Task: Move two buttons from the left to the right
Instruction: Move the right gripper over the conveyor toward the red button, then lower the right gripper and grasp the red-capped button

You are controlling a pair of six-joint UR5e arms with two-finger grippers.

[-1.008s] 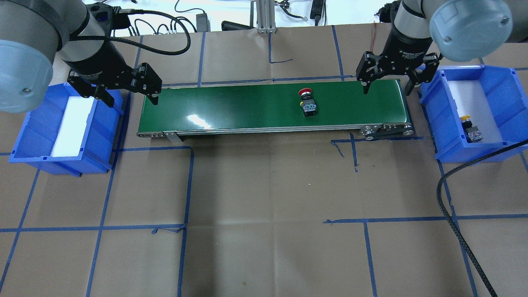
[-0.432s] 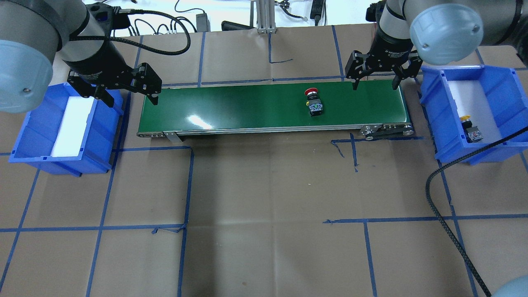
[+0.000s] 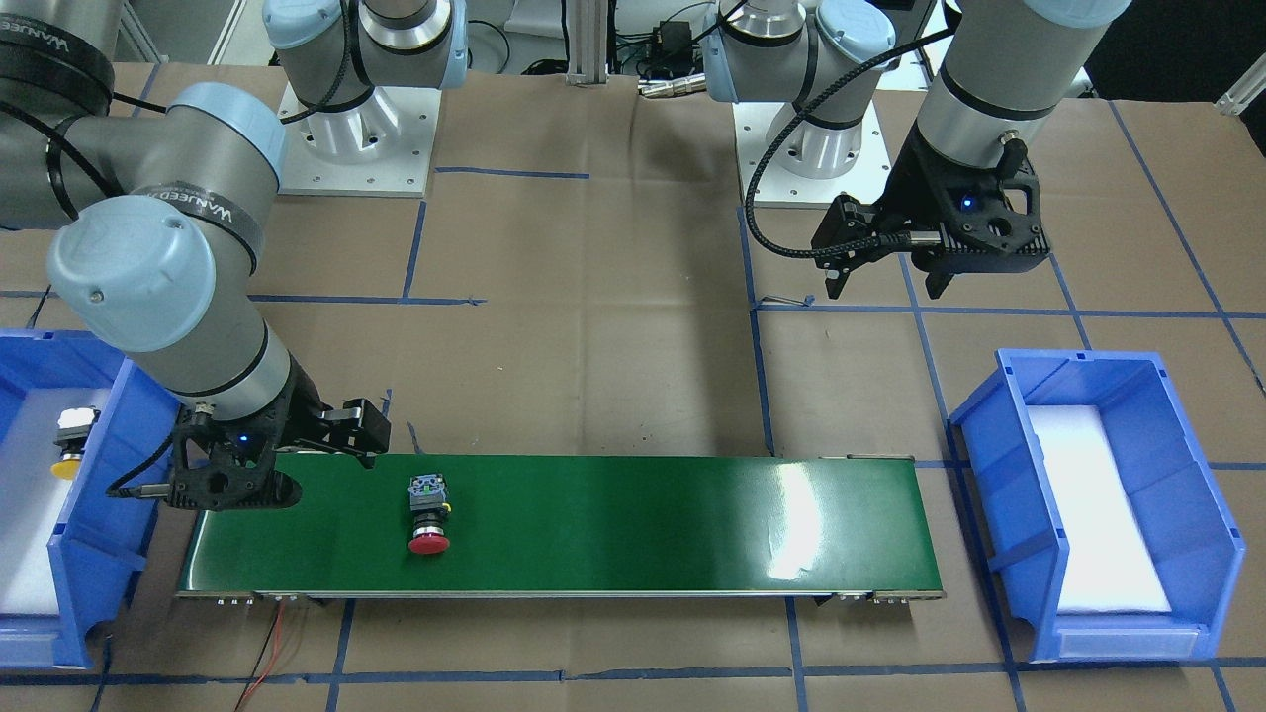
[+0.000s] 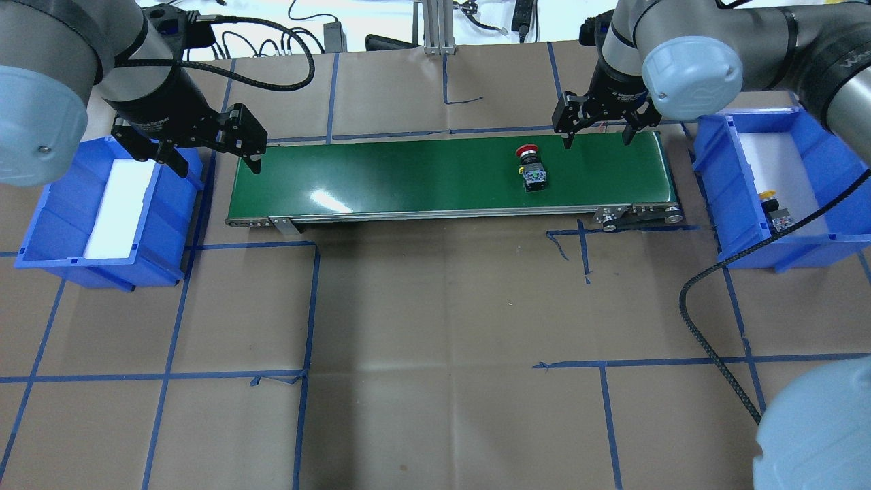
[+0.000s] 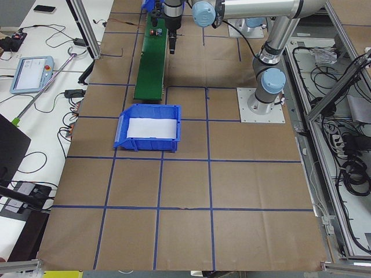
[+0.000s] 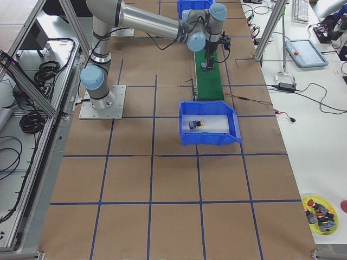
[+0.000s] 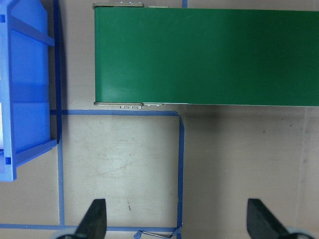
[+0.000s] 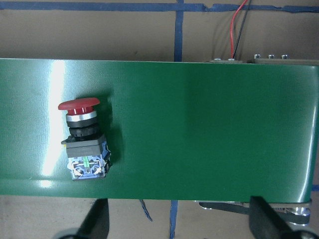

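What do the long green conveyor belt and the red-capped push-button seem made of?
Long green conveyor belt: probably smooth PVC or rubber, glossy, since it shows bright light glare.
Red-capped push-button: seemingly moulded plastic, matte red cap, black body, with a shiny metal-looking ring under the cap.

A green conveyor belt (image 4: 408, 173) crosses a paper-covered table (image 4: 435, 340). A red button (image 4: 531, 167) lies on its side near the belt's right end. The right gripper (image 4: 596, 139) hangs spread wide over the belt's far edge, just right of the red button. The left gripper (image 4: 218, 167), also spread, hangs at the belt's left end. A yellow button (image 4: 776, 209) lies in the right blue bin (image 4: 748, 255).
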